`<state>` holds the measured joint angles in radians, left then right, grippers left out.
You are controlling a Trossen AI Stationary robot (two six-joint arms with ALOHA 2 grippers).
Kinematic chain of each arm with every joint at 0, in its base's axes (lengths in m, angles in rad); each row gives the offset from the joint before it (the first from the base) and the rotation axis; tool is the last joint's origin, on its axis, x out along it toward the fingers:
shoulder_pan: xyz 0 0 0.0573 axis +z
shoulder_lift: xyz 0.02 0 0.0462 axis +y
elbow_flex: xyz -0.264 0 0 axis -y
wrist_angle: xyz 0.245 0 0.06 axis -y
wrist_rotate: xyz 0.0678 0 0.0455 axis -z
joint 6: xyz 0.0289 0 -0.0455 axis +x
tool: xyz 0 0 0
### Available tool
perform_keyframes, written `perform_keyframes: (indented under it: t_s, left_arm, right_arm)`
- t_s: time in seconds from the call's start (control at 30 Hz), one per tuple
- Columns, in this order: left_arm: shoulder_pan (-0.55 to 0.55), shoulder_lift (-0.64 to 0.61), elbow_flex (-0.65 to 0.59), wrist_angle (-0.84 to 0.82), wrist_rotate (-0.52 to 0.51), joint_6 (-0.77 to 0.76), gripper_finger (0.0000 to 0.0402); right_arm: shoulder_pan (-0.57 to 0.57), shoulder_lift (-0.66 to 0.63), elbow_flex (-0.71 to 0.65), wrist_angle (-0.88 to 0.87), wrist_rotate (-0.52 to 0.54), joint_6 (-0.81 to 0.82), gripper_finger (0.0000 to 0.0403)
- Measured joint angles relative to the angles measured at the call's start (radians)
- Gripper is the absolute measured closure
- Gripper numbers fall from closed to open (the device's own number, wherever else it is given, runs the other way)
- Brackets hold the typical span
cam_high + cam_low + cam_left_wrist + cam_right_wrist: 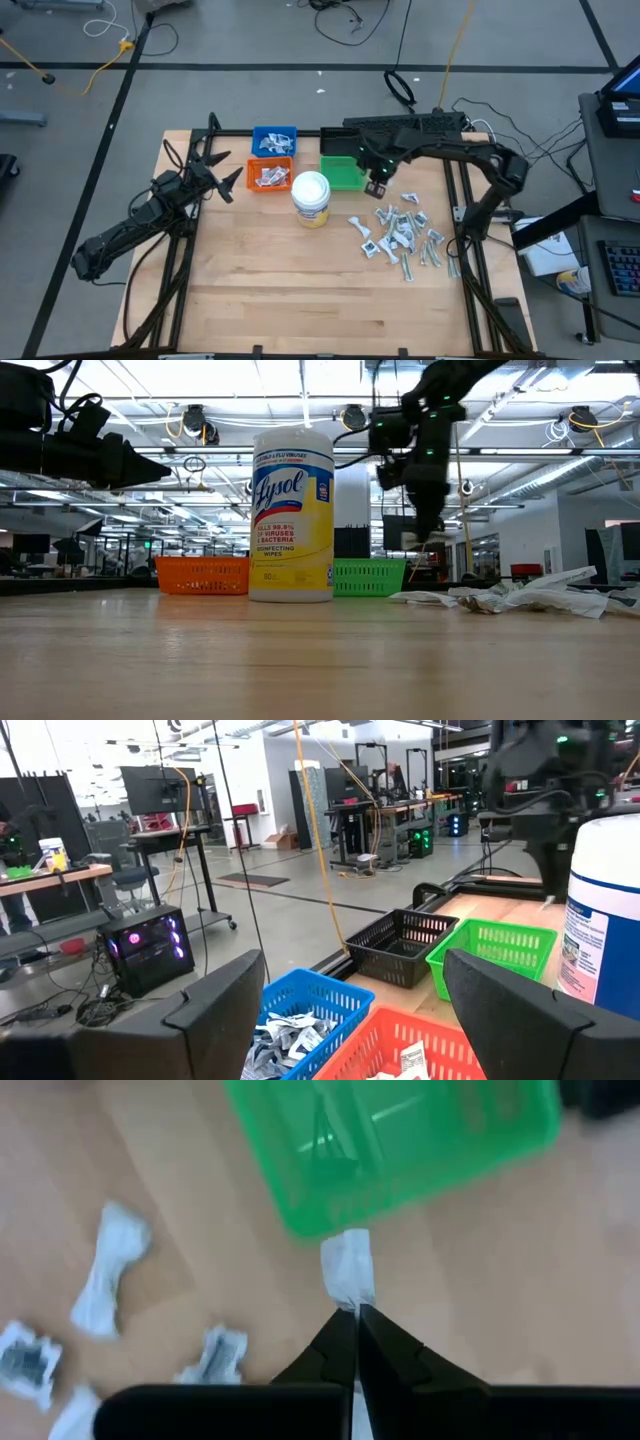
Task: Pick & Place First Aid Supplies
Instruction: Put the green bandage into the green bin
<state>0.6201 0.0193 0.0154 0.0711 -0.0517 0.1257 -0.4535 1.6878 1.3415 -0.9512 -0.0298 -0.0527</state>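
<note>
The first aid supplies (pixel 400 235) lie as a loose heap of small white-and-grey packets on the table's right half, flat on the wood; more of them (pixel 108 1265) show in the right wrist view. My right gripper (pixel 357 1315) hangs above the table beside the green bin (pixel 343 175), shut on one white packet (pixel 347 1268). My left gripper (pixel 355 1010) stands open and level at the table's left, to the left of the blue bin (pixel 274 140) and the orange bin (pixel 270 176), both holding packets. My right gripper pinches one end of the white packet (pixel 349 1298) between its two fingers, at their free ends. The fingers come from above, pointing steeply down. The packet sticks out beyond the fingertips, lifted clear of the table, just short of the green bin's wall (pixel 330 1210).
A white-lidded jar with a yellow label (pixel 311 197) stands upright in the table's middle, in front of the orange and green bins. A black bin (pixel 400 945) sits behind the green one. Bare wood stretches along the table's near half.
</note>
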Motion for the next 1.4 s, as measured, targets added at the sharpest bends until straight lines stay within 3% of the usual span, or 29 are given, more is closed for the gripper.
perform_keyframes:
  t_s: [0.2,0.47,0.9,1.07,1.2,1.3,1.4]
  left_arm:
    - [0.000,0.000,0.000,0.000,0.000,0.000,0.0092]
    - [0.000,0.000,0.000,0.000,0.000,0.000,0.0091]
    - [0.000,0.000,0.000,0.000,0.000,0.000,0.0091]
    - [0.000,0.000,0.000,0.000,0.000,0.000,0.0092]
    - [0.000,0.000,0.000,0.000,0.000,0.000,0.0091]
    - [0.000,0.000,0.000,0.000,0.000,0.000,0.0091]
    - [0.000,0.000,0.000,0.000,0.000,0.000,0.0092]
  right_arm:
    - [-0.015,0.139,0.187,-0.017,-0.014,-0.063,0.0402]
    - [-0.033,0.278,0.337,0.023,-0.101,-0.111,0.0403]
    - [-0.032,0.367,0.352,0.100,-0.127,-0.151,0.0388]
    - [-0.031,0.368,0.352,0.115,-0.108,-0.153,0.0354]
    - [-0.029,0.367,0.352,0.122,-0.045,-0.132,0.0296]
    - [-0.029,0.362,0.352,0.120,0.043,-0.047,0.0246]
    - [-0.030,0.327,0.350,0.067,0.062,0.058,0.0211]
